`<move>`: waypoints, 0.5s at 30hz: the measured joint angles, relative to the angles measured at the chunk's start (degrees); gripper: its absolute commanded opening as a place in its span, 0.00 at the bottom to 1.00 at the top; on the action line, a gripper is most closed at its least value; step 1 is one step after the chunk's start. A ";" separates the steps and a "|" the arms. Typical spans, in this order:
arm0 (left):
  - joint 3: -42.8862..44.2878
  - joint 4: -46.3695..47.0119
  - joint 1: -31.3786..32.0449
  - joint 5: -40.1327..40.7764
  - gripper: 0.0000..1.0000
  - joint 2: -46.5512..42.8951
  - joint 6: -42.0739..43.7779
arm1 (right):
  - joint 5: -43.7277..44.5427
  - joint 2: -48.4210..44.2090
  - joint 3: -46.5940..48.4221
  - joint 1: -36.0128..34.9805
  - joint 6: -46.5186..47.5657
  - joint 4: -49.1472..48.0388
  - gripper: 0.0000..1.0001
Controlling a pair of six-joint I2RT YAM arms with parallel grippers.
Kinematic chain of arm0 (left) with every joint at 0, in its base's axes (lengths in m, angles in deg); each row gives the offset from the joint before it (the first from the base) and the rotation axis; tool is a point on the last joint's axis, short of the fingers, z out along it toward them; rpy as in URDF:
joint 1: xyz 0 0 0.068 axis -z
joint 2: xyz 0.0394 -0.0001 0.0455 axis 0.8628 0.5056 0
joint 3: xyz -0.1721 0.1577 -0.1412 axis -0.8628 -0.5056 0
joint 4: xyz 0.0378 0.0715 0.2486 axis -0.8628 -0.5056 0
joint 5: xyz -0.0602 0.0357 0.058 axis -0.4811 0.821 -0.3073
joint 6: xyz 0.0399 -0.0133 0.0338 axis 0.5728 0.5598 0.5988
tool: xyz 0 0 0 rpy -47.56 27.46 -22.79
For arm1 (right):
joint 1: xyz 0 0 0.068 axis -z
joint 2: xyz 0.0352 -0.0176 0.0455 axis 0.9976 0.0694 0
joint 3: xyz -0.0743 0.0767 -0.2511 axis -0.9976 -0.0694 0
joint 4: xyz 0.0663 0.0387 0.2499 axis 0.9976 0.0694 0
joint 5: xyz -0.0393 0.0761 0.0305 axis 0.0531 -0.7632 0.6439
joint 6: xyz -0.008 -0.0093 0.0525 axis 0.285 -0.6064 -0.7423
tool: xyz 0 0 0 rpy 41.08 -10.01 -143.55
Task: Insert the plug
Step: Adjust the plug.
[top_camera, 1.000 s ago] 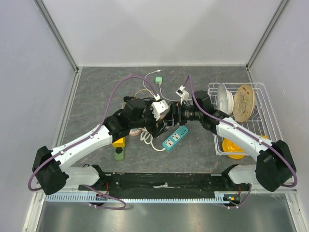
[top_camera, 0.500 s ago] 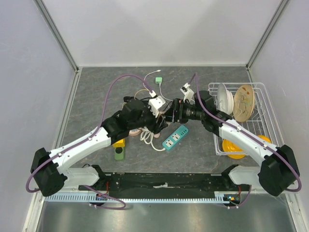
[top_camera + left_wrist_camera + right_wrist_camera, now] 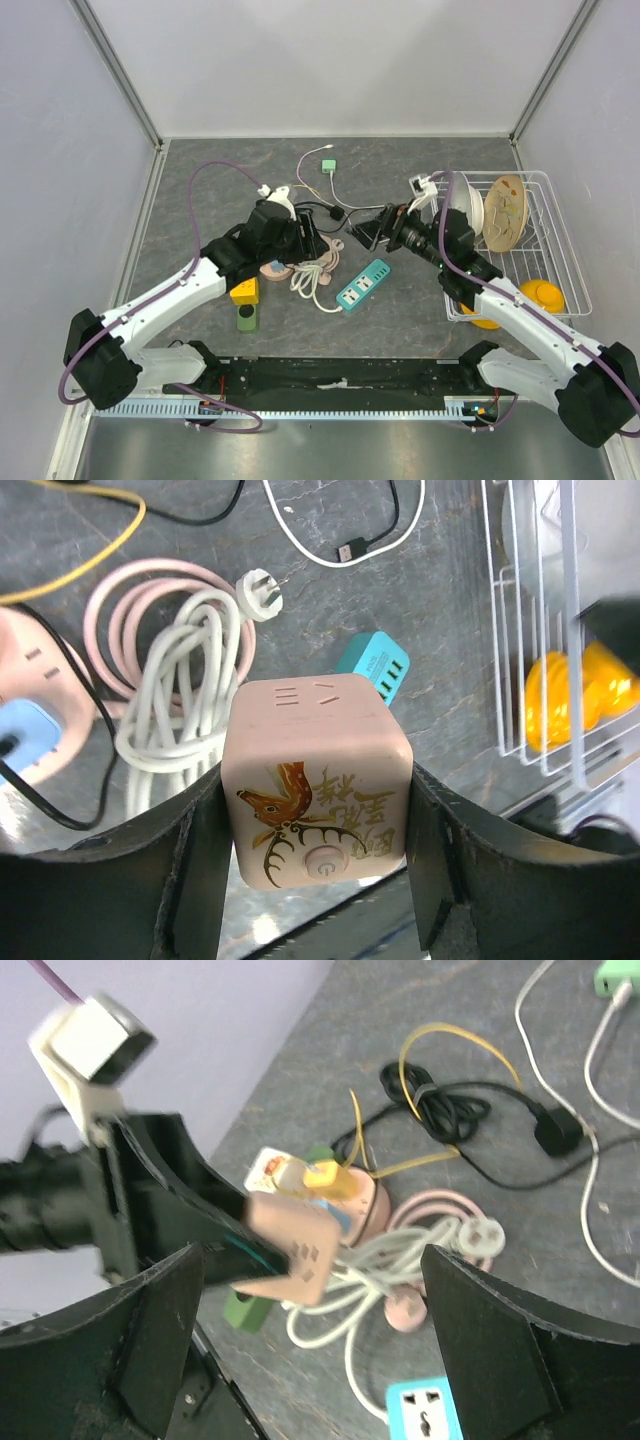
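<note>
centrally, pink cube socket (image 3: 320, 730) clamped between the half-closed fingers of the left gripper (image 3: 315, 810), above the coiled white cable (image 3: 180, 680); white plug (image 3: 262, 590) lies loose on the table (image 3: 200, 170) beside that coil. right gripper (image 3: 370, 233) spread wide, empty, facing the cube; teal power strip (image 3: 362, 283) nearby.

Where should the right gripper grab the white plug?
Likely the round body of the white plug, pinched across its sides from above. It lies loose on the table, cord running back into the white cable coil, so that grip stays off prongs and cord.
</note>
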 measured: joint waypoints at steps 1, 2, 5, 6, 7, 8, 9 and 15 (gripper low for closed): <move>0.50 -1.07 -0.02 0.52 0.02 0.39 -3.17 | 0.15 -0.17 -2.45 -0.07 0.17 -1.46 0.97; 1.16 -1.95 -0.13 0.76 0.02 0.96 -6.80 | 0.20 -0.17 -3.56 -0.20 0.20 -1.88 0.98; 3.10 -3.58 -0.20 0.72 0.02 2.51 -15.56 | 1.62 -0.13 -9.38 -2.36 -0.07 -6.21 0.98; 3.67 -3.89 -0.24 0.61 0.02 2.99 -18.38 | 2.89 -0.07 -10.84 -3.87 -0.02 -7.43 0.98; 4.11 -4.00 -0.24 0.48 0.02 3.37 -20.74 | 3.82 0.02 -11.87 -5.44 -0.02 -8.50 0.98; 4.46 -4.00 -0.24 0.26 0.02 3.65 -23.17 | 4.68 0.11 -12.66 -6.86 0.00 -9.64 0.98; 4.76 -4.02 -0.26 0.11 0.02 3.91 -25.38 | 6.08 0.20 -13.60 -8.90 0.02 -11.56 0.98; 5.42 -3.74 -0.26 -1.64 0.02 5.05 -34.73 | 14.01 0.94 -15.91 -13.94 -0.11 -20.76 0.98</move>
